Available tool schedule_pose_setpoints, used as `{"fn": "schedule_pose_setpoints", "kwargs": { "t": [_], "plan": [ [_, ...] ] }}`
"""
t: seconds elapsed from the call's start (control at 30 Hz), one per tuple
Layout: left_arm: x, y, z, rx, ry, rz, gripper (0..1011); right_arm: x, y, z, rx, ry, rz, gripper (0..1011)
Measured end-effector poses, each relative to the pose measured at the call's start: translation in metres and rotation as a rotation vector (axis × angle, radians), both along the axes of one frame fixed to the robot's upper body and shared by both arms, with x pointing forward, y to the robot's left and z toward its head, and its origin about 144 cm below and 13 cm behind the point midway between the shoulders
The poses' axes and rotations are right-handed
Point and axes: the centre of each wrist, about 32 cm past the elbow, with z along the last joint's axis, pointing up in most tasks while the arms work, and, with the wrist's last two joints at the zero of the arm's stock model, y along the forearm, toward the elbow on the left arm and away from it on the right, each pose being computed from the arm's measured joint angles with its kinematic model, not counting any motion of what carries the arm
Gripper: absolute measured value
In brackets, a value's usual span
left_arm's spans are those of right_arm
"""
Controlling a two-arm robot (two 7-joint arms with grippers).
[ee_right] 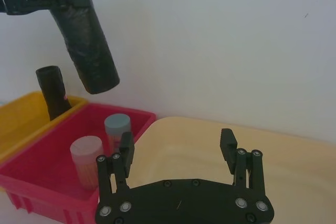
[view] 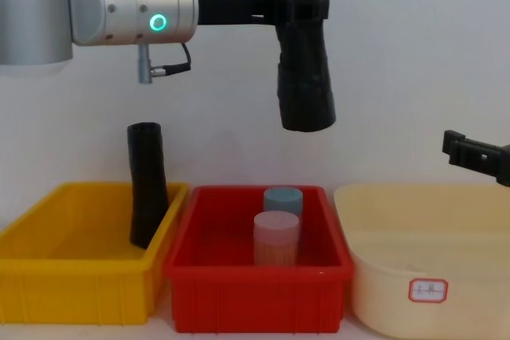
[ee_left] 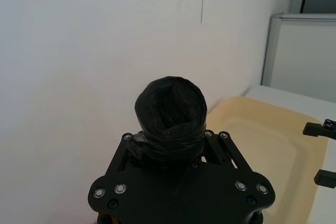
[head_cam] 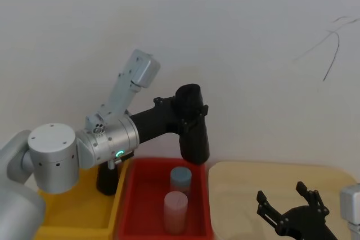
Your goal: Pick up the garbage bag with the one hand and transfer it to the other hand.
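Holding anything, the left gripper?

Yes. It is clamped on the upper end of the garbage bag, a thick, wrinkled black roll. The roll hangs nearly upright, high in the air above the red bin.

And the right gripper?

Low at the right, over the cream basin. Its fingers are spread wide with nothing between them, well apart from the bag.

What else is there?

In the red bin stand a blue-grey cylinder and, nearer, a pink cylinder. Left of it, a yellow bin holds a slimmer black roll leaning against its right wall.
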Motion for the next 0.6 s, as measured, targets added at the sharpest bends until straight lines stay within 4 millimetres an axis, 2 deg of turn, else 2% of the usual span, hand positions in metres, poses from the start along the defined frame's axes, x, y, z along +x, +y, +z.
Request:
{"fn": "schedule_pose_setpoints", "kwargs": {
  "t": [0.6],
  "plan": [
    [0.009, -0.016, -0.003, 0.034, 0.046, -0.049, 393, 0.002, 0.0, 0.001, -0.001, 0.0, 0.006, 1000]
  ]
}}
